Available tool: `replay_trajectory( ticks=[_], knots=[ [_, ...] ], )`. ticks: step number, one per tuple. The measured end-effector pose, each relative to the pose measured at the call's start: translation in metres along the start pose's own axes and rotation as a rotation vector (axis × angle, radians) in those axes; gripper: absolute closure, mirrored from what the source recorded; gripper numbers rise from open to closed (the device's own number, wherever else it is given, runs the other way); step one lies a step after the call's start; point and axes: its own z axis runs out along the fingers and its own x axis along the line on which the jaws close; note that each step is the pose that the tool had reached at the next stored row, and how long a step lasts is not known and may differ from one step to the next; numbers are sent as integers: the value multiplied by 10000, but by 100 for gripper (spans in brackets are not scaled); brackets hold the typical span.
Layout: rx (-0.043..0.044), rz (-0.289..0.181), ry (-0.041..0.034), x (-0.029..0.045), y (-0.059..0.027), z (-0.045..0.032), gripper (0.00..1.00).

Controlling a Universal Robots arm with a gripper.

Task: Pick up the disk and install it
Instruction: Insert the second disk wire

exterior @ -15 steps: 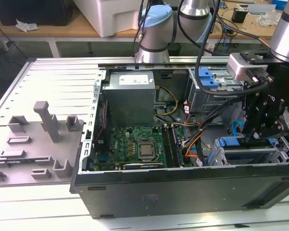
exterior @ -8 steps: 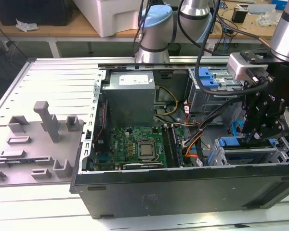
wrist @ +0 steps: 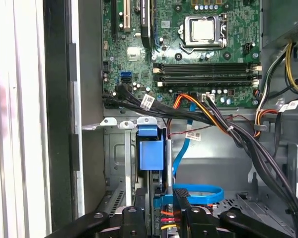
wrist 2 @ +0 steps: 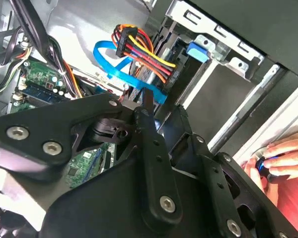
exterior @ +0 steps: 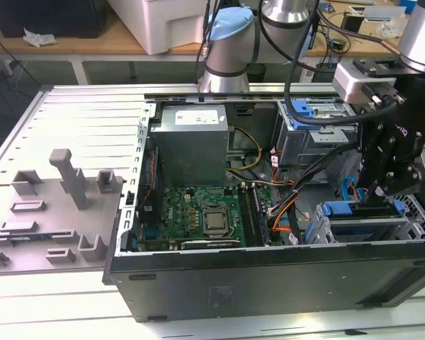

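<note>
The disk [exterior: 338, 210] stands on edge in the lower grey drive cage [exterior: 361, 230] at the exterior view's right. Its blue carrier frame runs along the cage's top, and its labelled face is hidden. My black gripper [exterior: 382, 197] hangs directly over the middle of that blue edge, touching or nearly touching it. In the first wrist view the blue frame end [wrist: 151, 151] lies just beyond the gripper [wrist: 161, 218]. In the second wrist view the gripper [wrist 2: 146, 99] reaches down beside a blue data cable [wrist 2: 134, 79] and a power plug with coloured wires [wrist 2: 134, 47].
The open computer case [exterior: 269, 276] holds a motherboard [exterior: 198, 212], a power supply [exterior: 191, 142] and a second drive cage with a blue bracket [exterior: 304, 113]. Cable bundles [wrist: 228, 129] cross beside the lower cage. Grey fixtures [exterior: 64, 191] stand at the exterior view's left. A hand [wrist 2: 280, 156] rests outside the case.
</note>
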Motion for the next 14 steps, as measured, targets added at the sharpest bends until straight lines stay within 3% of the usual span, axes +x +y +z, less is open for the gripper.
replay_trajectory(
  ticks=[5, 7, 8, 10, 12, 14],
  knots=[
    [127, 9, 11, 6, 116, -58, 64],
    [193, 12, 22, 9, 174, -81, 78],
    [214, 13, 25, 9, 191, -88, 78],
    [266, 18, 30, 10, 232, -102, 89],
    [338, 22, 38, 13, 279, -126, 89],
    [337, 22, 43, 13, 279, -126, 89]
  ],
)
